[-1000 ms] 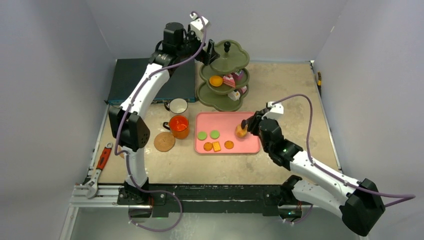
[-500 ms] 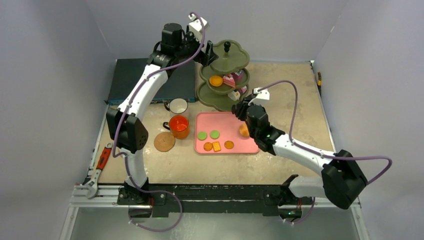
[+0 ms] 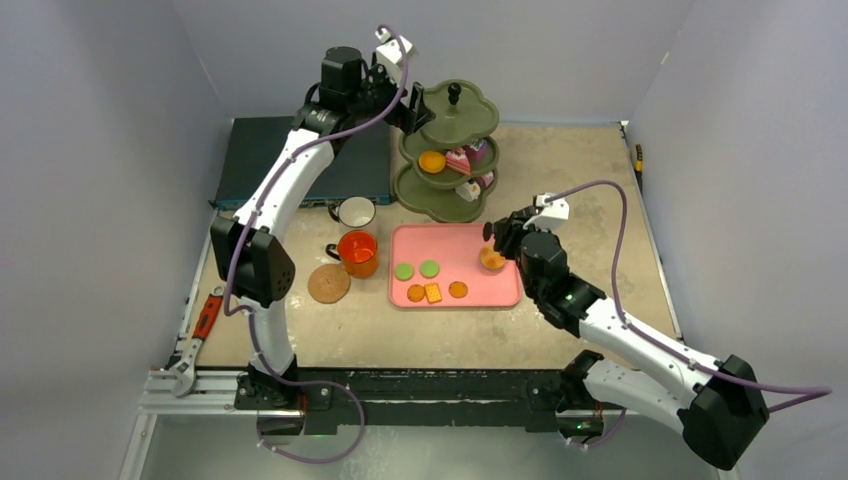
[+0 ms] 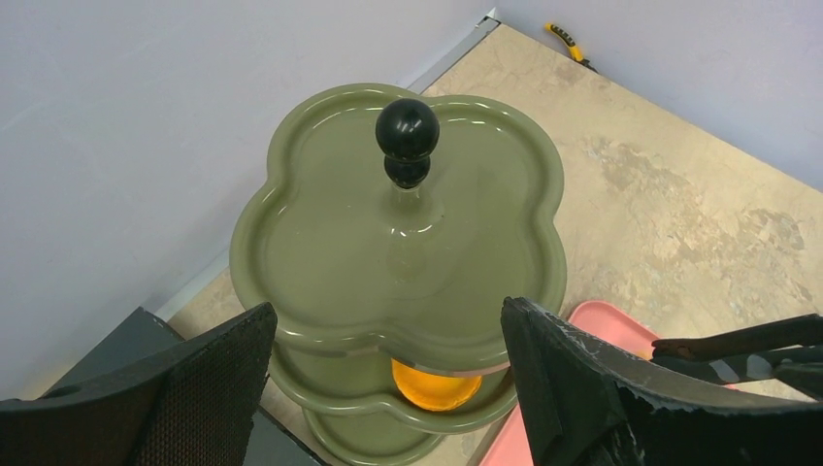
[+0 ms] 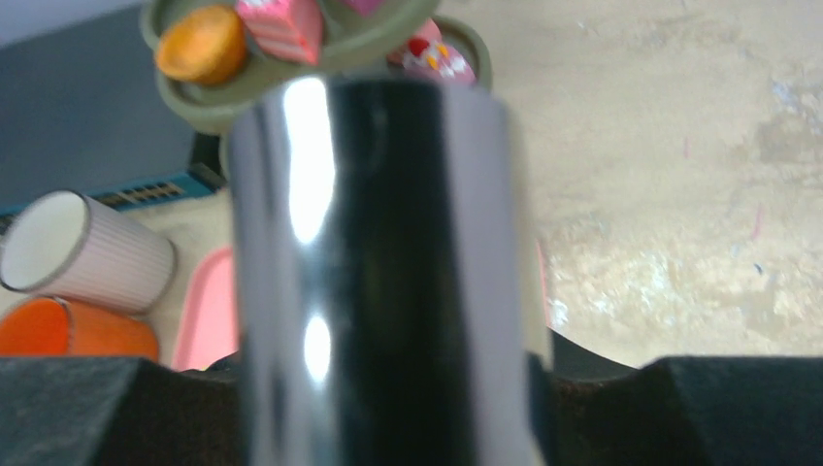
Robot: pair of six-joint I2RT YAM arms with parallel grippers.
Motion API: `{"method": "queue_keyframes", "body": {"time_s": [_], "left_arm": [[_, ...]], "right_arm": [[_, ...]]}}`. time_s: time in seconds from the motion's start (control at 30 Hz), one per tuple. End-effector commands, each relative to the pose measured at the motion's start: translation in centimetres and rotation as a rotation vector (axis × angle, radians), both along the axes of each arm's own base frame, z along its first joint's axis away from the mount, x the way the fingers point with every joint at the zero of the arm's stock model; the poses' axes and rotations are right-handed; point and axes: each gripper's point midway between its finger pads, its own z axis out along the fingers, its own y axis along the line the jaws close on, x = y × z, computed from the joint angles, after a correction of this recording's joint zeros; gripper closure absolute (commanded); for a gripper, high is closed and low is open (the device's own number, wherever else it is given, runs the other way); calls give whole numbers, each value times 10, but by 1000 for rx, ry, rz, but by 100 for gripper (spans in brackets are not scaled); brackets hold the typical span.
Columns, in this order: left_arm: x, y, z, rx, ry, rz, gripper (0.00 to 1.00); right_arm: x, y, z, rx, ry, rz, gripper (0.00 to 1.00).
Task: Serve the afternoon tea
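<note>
The olive-green three-tier stand point(image 3: 470, 116) stands at the back. Its middle tier holds an orange biscuit point(image 3: 432, 161) and pink cakes point(image 3: 460, 160). My left gripper point(image 3: 420, 108) is open, its fingers point(image 4: 209, 374) on either side of the top tier's point(image 4: 320, 243) near rim. My right gripper point(image 3: 497, 240) is partly open around a shiny metal object point(image 5: 388, 243), just above an orange piece point(image 3: 491, 259) on the pink tray point(image 3: 450, 242). Green biscuits point(image 3: 403, 271) and orange biscuits point(image 3: 458, 289) lie on the tray. The white mug point(image 3: 354, 212), orange mug point(image 3: 358, 252) and one cork coaster point(image 3: 329, 284) are to its left.
A flat dark-blue box point(image 3: 290, 160) lies at the back left, under my left arm. A red-handled wrench point(image 3: 205, 320) lies at the table's front left edge. A small yellow tool point(image 3: 640, 155) lies by the right wall.
My right gripper swung up toward the stand, then came back down beside the orange piece on the tray. The orange piece stayed on the tray. My left gripper barely moved.
</note>
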Motion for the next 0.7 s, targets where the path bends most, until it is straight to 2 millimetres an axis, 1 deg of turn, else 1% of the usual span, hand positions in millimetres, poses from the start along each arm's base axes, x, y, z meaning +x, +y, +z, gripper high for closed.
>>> {"method": "queue_keyframes", "body": {"time_s": [0.0,0.17,0.33,0.67], "left_arm": [[-15,6,38,-34,-72,-18,14],[-17,6,38,-37,-66,-20,14],[-18,6,39,-38,-67,-22,14],[-21,6,42,-40,-69,-23,14]], "right_arm": [[-10,-15,-17,-34,48,-39,54],[-13,-17,-23,-45,58,-37,47],[-15,-17,-29,-52,65,-29,43],[-14,-11,-45,-53,85,-4,42]]}}
